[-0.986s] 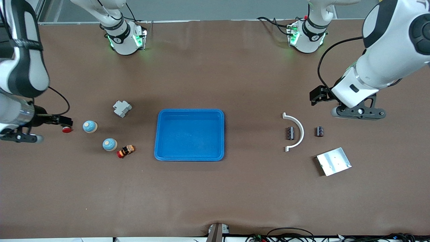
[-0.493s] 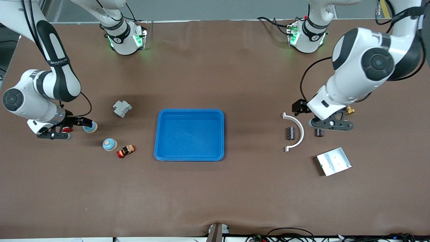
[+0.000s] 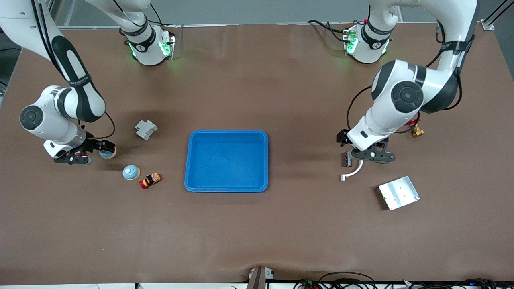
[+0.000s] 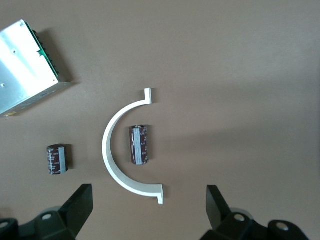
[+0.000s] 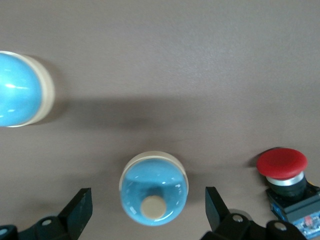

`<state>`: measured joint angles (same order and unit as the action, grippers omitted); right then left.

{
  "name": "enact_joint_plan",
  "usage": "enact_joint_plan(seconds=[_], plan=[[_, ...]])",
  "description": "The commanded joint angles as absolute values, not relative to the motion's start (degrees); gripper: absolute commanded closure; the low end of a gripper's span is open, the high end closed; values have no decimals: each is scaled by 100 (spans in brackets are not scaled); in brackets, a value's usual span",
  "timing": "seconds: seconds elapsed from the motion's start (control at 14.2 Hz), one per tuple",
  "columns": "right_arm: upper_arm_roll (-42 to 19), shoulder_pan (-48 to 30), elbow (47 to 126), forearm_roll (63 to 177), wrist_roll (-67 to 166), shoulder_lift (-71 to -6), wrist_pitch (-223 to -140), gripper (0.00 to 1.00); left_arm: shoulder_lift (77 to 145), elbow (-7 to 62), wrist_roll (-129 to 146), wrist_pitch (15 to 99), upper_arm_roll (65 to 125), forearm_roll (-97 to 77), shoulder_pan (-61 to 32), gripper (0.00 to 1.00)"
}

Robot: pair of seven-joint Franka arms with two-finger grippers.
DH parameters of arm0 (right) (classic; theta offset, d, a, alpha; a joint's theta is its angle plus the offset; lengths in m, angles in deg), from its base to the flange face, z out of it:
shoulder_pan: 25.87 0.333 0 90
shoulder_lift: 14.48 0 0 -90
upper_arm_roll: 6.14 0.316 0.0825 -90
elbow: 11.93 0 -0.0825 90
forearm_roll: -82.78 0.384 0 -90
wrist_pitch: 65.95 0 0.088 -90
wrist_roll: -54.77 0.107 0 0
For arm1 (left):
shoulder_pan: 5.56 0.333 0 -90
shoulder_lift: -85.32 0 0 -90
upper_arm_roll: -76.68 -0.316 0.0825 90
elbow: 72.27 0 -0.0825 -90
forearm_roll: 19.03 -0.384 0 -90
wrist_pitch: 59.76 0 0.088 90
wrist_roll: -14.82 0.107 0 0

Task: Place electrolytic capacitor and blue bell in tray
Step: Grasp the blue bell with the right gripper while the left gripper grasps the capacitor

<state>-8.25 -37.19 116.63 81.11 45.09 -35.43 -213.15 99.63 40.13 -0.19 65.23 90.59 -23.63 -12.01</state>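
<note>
On the brown desk (image 3: 257, 233), the silver metal plate (image 3: 398, 192) lies nearest the front camera, toward the left arm's end. Toward the right arm's end, slightly farther from the camera, sit a small red-and-orange part (image 3: 150, 180) and, just beside it, a blue bell (image 3: 131, 172). The blue tray (image 3: 226, 161) lies flat mid-desk and holds nothing.

The left gripper (image 3: 370, 155) hangs over a white curved bracket (image 4: 125, 150), its jaws spread wide. In the left wrist view an electrolytic capacitor (image 4: 139, 144) lies inside the bracket's curve without touching it, and a second capacitor (image 4: 57, 159) lies outside the curve, apart from it, on the side toward the metal plate.

The right gripper (image 3: 82, 153) hovers low over a second blue bell (image 5: 154, 188), jaws apart on either side of it and not touching. A red push button (image 5: 283, 171) stands just beside that bell, toward the right arm's end of the desk.

Farther from the camera, a grey plastic block (image 3: 145, 129) rests between the bells and the right arm's base, and a small brass fitting (image 3: 417, 131) lies near the left arm's elbow.
</note>
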Motion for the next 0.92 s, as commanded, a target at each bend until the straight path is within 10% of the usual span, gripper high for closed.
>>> enact_joint_plan(seconds=[0.0, 0.85], plan=[[-790, -3791, 11700, 8041, 4483, -3636, -21405, 0, 10289, 4076, -363, 6872, 9065, -2623, -1241, 0], [-790, -3818, 11674, 8094, 4501, -3838, -21431, 1, 10984, 4885, -416, 8640, 8995, -3054, -1048, 0]])
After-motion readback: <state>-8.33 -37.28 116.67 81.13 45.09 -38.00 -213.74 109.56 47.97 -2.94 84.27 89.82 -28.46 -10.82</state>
